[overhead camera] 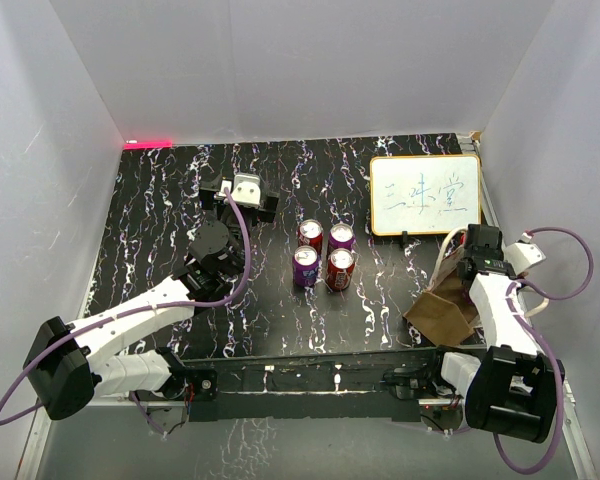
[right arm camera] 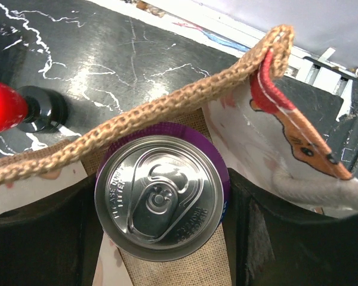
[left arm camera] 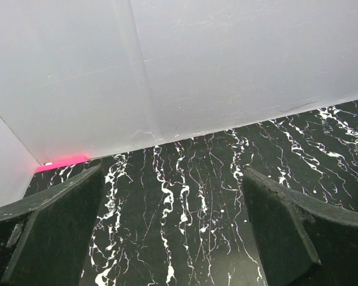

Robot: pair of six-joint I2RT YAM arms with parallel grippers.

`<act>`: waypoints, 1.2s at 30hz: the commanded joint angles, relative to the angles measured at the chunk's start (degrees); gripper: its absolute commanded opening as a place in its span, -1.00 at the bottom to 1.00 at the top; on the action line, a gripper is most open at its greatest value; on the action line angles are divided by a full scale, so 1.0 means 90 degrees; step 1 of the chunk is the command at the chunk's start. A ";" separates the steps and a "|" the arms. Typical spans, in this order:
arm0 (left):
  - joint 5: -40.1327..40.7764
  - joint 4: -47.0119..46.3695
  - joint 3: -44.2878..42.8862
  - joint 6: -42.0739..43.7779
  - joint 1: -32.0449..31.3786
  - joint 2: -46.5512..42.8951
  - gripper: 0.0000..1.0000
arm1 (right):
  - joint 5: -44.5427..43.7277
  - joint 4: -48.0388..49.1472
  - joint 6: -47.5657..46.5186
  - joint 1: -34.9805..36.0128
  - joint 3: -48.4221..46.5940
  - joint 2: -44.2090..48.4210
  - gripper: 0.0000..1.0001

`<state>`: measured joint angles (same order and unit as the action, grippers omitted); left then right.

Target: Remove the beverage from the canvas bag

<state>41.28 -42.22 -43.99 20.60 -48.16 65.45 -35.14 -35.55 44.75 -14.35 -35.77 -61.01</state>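
The tan canvas bag (overhead camera: 442,310) lies slumped at the right of the table under my right arm. In the right wrist view its woven rim (right arm camera: 167,104) and a pale handle (right arm camera: 310,187) frame a purple beverage can (right arm camera: 161,196), seen top-on with its silver lid, over the bag's burlap. My right gripper (right arm camera: 162,202) has a black finger pressed against each side of this can. In the top view the right gripper (overhead camera: 470,265) sits at the bag's mouth. My left gripper (overhead camera: 242,195) is open and empty over the far left-middle of the table, seen in its wrist view (left arm camera: 173,196).
Two purple cans (overhead camera: 306,266) and two red cans (overhead camera: 340,268) stand grouped mid-table; a red and black object shows in the right wrist view. A white board with writing (overhead camera: 425,195) leans at the back right. White walls enclose the table; a pink strip (overhead camera: 147,144) marks the back-left corner.
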 commanded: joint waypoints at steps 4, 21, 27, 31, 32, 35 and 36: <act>-0.0084 -0.0122 -0.0019 -0.0081 -0.0029 -0.0110 0.94 | 0.0556 0.0786 -0.0826 -0.0017 -0.0060 0.0488 -0.72; -0.0123 -0.0057 -0.0040 -0.0140 -0.0030 -0.0131 0.94 | 0.3450 0.0343 -0.1866 -0.0017 -0.0895 0.0676 -0.85; -0.0139 -0.0036 -0.0043 -0.0161 -0.0029 -0.0114 0.94 | 0.3588 -0.0025 -0.1956 -0.0017 -0.1271 0.0870 -0.85; -0.0133 -0.0026 -0.0048 -0.0170 -0.0029 -0.0132 0.94 | 0.3505 0.0061 -0.1949 -0.0018 -0.1351 0.1094 -0.84; -0.0137 -0.0026 -0.0051 -0.0170 -0.0029 -0.0127 0.94 | 0.3473 0.0094 -0.1916 -0.0017 -0.1383 0.1117 -0.84; -0.0136 -0.0026 -0.0035 -0.0179 -0.0027 -0.0124 0.94 | 0.3423 0.0091 -0.1861 -0.0017 -0.1515 0.1117 -0.85; -0.0141 -0.0024 -0.0037 -0.0188 -0.0027 -0.0114 0.94 | 0.3375 0.0077 -0.1842 -0.0017 -0.1581 0.1126 -0.85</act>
<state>40.86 -41.54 -43.99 19.70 -48.16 65.45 -3.95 -39.68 27.62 -14.37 -44.38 -52.58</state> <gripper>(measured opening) 0.970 0.682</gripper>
